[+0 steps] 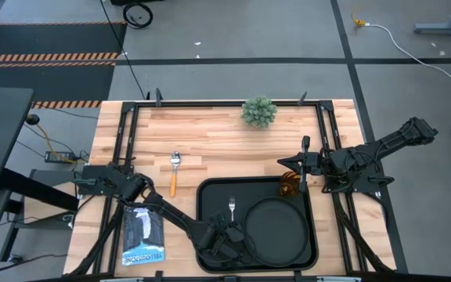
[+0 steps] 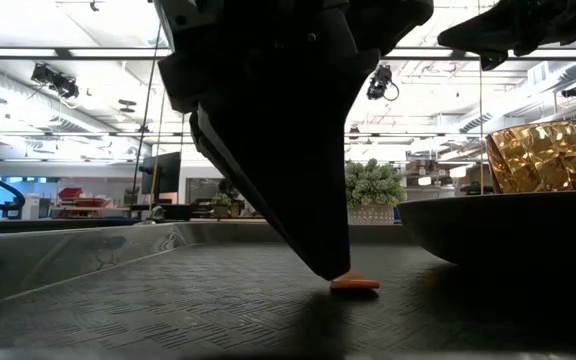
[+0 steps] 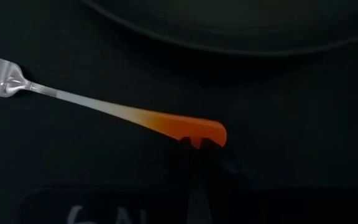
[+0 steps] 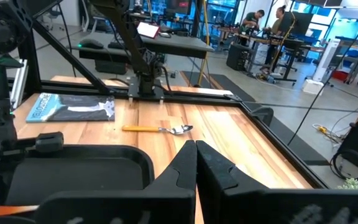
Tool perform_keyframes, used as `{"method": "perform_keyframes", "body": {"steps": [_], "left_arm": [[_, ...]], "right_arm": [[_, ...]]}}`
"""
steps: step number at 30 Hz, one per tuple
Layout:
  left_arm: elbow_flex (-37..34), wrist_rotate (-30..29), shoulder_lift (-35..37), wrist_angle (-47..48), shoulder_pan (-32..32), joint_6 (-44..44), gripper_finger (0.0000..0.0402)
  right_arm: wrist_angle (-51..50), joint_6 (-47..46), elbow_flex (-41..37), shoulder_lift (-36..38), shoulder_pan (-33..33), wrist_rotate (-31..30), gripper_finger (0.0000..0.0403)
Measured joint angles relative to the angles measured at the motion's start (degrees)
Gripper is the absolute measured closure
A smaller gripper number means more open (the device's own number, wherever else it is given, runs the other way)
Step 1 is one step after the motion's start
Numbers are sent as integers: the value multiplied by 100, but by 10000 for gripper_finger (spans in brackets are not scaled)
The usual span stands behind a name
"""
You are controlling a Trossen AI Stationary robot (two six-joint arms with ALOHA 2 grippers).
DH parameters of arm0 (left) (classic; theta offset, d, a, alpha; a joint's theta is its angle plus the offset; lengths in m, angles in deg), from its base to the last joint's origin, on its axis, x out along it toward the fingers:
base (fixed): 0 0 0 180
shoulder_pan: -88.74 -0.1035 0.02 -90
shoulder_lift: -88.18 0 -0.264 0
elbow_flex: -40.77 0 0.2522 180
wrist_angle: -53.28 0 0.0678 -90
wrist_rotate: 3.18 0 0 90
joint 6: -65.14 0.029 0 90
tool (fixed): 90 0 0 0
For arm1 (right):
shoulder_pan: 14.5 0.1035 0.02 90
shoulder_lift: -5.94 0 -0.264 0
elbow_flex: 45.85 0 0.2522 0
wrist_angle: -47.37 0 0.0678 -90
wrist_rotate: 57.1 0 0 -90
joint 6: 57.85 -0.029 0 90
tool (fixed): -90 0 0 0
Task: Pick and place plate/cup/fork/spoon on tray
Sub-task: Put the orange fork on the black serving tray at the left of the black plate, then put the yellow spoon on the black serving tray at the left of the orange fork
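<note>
High view: the tray point(image 1: 210, 196) is seen low and centre on the wooden table point(image 1: 218, 129), with the plate point(image 1: 276, 229) lying in its right half and the cup point(image 1: 289, 186) standing in its upper right corner. The fork point(image 1: 231, 210) lies on the tray floor just left of the plate, tines toward the top of the frame. The left gripper point(image 1: 227, 239) is placed over the fork's handle end at the lower middle of the frame. In the left wrist view, its dark fingertips point(image 3: 194, 148) are pressed together at the orange tip of the fork point(image 3: 104, 111); whether the handle is actually pinched cannot be told. In the low view the same gripper point(image 2: 338, 272) comes down to the orange handle end point(image 2: 354, 283) at the centre.

The spoon point(image 1: 174, 173) is seen on bare wood, upper left of the tray. The right gripper point(image 1: 294, 162) is held above the cup, at the right middle; in the right wrist view its fingers point(image 4: 182, 165) are closed against each other, holding nothing.

A blue booklet point(image 1: 142, 236) lies at the lower left and a small green plant point(image 1: 258, 111) at the top centre.
</note>
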Motion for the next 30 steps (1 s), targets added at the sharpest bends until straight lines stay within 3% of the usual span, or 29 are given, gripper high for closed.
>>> {"method": "perform_keyframes", "body": {"steps": [10, 16, 22, 30], "left_arm": [[0, -34, 183, 261, -36, -356, 359], [11, -390, 463, 1852, -169, -1263, 360], [9, -438, 564, 2572, -264, -910, 394], [0, -851, 683, 3460, -301, -557, 395]], "right_arm": [[-1, 0, 0, 0, 0, 22, 398], [-1, 6, 0, -1, 0, 42, 398], [-3, 10, 0, 0, 0, 85, 398], [3, 64, 0, 1, 0, 85, 398]]}}
